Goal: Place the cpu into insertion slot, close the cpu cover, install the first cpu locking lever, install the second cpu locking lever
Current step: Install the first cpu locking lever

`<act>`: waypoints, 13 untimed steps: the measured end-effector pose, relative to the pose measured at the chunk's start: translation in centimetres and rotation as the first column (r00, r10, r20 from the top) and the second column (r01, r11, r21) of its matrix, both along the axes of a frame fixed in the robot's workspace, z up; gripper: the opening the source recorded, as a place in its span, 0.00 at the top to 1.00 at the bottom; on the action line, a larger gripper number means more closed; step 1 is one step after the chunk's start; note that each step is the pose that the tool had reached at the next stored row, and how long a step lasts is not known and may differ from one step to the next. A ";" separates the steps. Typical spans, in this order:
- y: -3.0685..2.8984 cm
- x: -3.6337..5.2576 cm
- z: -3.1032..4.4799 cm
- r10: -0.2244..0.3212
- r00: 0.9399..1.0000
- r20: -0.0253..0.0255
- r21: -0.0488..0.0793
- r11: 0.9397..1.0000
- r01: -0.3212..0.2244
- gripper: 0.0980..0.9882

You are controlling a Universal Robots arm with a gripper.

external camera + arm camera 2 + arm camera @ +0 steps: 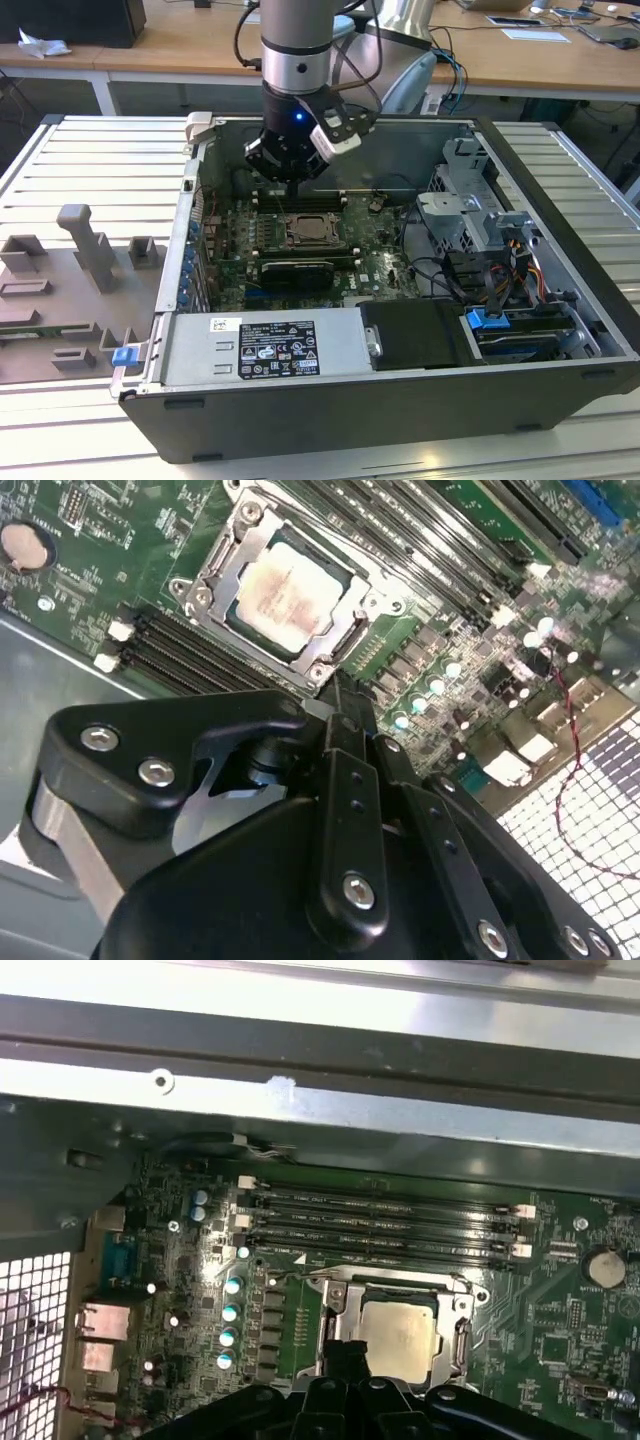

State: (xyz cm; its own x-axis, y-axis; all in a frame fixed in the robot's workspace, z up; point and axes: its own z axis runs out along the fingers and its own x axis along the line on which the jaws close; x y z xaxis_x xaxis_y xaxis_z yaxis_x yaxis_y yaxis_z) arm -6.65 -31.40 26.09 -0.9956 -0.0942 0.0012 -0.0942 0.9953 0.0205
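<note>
Tool (345,695): fingertips drawn together to a narrow point, with nothing seen between them. Its black body hides the nearest edge of the socket in the first wrist view. The tip is just beside a corner of the cpu cover (213,572); contact cannot be told.
Cpu (290,590): seated in the insertion slot (352,590), with the cover lying flat around it.
Locking levers: hard to make out.
Location: mid-motherboard (150,530), beside the memory slots (190,645), inside the open computer case (400,400).

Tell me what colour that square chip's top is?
The cpu is pale silver-grey, faintly tan, clearest in the second wrist view.
</note>
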 end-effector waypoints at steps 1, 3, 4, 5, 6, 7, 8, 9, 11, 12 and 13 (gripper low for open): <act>-0.02 -0.25 -0.01 0.000 1.000 0.000 0.001 1.000 0.000 0.99; -0.04 -1.21 0.00 0.000 1.000 0.000 0.003 1.000 0.000 0.99; -0.05 -1.76 -0.01 0.000 1.000 0.000 0.005 1.000 0.000 0.99; -0.06 -2.23 -0.01 0.000 1.000 0.000 0.005 1.000 0.000 0.99; -0.06 -2.56 -0.01 0.000 1.000 0.000 0.006 1.000 0.000 0.99; -0.07 -2.82 -0.01 0.000 1.000 0.000 0.006 1.000 0.000 0.99; -0.07 -3.08 -0.01 0.000 1.000 0.000 0.007 1.000 0.000 0.99; -0.07 -3.26 -0.01 0.000 1.000 0.000 0.007 1.000 0.000 0.99; -0.07 -3.37 -0.02 0.000 1.000 0.000 0.007 1.000 0.000 0.99; -0.07 -3.42 -0.01 0.000 1.000 0.000 0.007 1.000 0.000 0.99; -0.08 -3.54 0.00 0.000 1.000 0.000 0.007 1.000 0.000 0.99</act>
